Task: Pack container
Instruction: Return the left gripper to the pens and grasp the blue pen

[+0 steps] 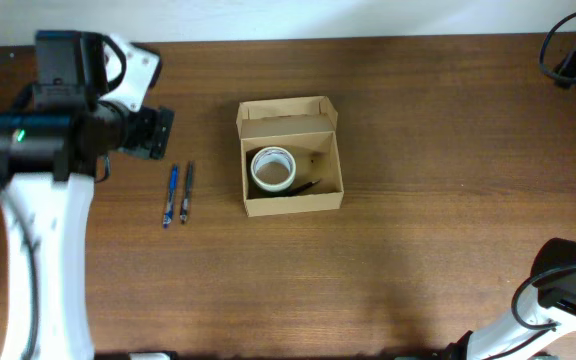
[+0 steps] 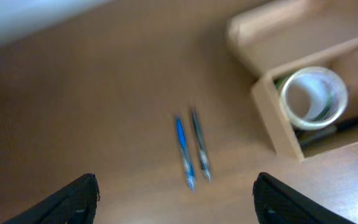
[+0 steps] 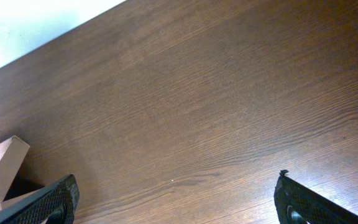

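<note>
Main risk is the pick. The blue pen [image 1: 171,196] and dark pen [image 1: 187,192] lie parallel and just beside each other on the table [image 1: 428,120], at 9 o'clock of the container [image 1: 290,204]. A wide-spread hand coming down there could straddle both, drag one along or roll the other away. Both pens are thin and flat on the wood, so a low approach probably means fingertips scraping the table and a high one a missed grasp. The left wrist view is blurred, so I wouldn't trust it for fine alignment. Second risk is the drop. The tape roll [image 1: 273,169] fills the 9 o'clock half of the container and a dark marker [image 1: 304,187] lies toward 5 o'clock inside it. A pen going in crooked could bridge the roll or hang on the wall, and the light cardboard would likely slide if bumped. The flap lid [image 1: 286,110] stands open at the 12 o'clock edge, clear of the entry. The container sits near table centre, a bit toward 12 o'clock. The left arm [image 1: 38,240] reaches in from the left end of the 6 o'clock edge. The left hand [image 1: 156,132] is above the table at roughly 11 o'clock of the pens, fingers spread wide, holding nothing. The right arm [image 1: 568,290] is parked at the 4 o'clock corner, well apart from the work. The right hand [image 3: 176,177] is also spread and empty over bare wood.
</note>
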